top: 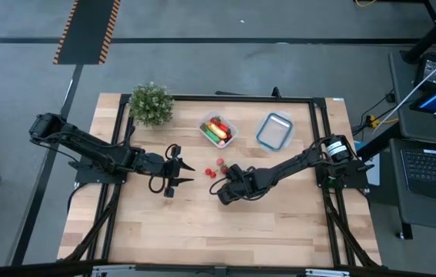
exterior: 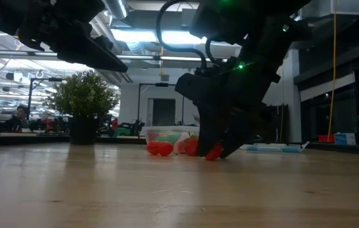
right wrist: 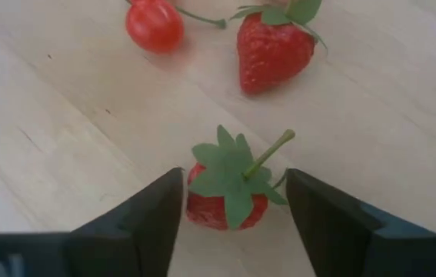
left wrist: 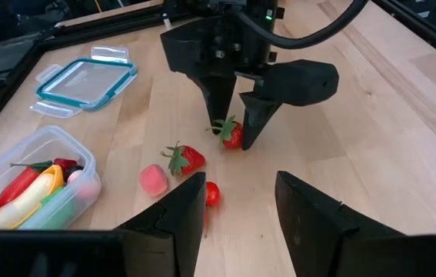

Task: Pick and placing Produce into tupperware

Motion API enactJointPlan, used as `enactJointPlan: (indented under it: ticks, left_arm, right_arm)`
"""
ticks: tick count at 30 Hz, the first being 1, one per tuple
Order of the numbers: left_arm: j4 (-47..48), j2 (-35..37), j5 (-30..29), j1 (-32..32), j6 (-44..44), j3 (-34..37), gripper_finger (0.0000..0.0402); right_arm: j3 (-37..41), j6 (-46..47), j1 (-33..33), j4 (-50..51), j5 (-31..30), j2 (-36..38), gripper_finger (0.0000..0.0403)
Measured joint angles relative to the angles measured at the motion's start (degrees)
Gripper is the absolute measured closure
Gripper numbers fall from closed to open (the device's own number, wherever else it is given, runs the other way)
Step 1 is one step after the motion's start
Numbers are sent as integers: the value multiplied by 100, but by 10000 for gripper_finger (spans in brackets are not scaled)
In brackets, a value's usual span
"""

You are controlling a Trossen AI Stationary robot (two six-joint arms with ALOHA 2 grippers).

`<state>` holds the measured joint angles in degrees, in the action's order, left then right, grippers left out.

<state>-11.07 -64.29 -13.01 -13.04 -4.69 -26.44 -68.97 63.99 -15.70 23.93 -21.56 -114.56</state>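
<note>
The clear tupperware (top: 218, 131) stands at the table's far middle, and holds a yellow banana (left wrist: 25, 201), a red piece and a green piece. Loose on the wood lie a strawberry (left wrist: 186, 158), a pink piece (left wrist: 154, 179) and a small red piece (left wrist: 211, 194). My right gripper (right wrist: 233, 204) points steeply down, open, one finger on each side of another strawberry (right wrist: 226, 187) that lies on the table. In the right wrist view a gap shows beside one finger. My left gripper (left wrist: 237, 206) hovers open left of the loose pieces, above the table.
A clear blue-rimmed lid (top: 274, 131) lies right of the tupperware. A bushy potted plant (top: 151, 103) stands at the far left. Black frame rails (top: 317, 123) run along the table's sides. Bare wood stretches toward the near edge (top: 218, 246).
</note>
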Motion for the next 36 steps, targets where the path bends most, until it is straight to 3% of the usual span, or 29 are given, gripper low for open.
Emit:
enactJointPlan:
  ticks: [8,22,36]
  left_arm:
    - [1,0,0,1,1,0,250]
    - [2,0,1,0,7,0,250]
    - [10,0,0,0,13,0,250]
  right_arm:
    - [0,-18,0,124,22,0,274]
    - [-2,-433,-2,126,43,16,274]
    - [22,-1264,-63,181,-285,718,274]
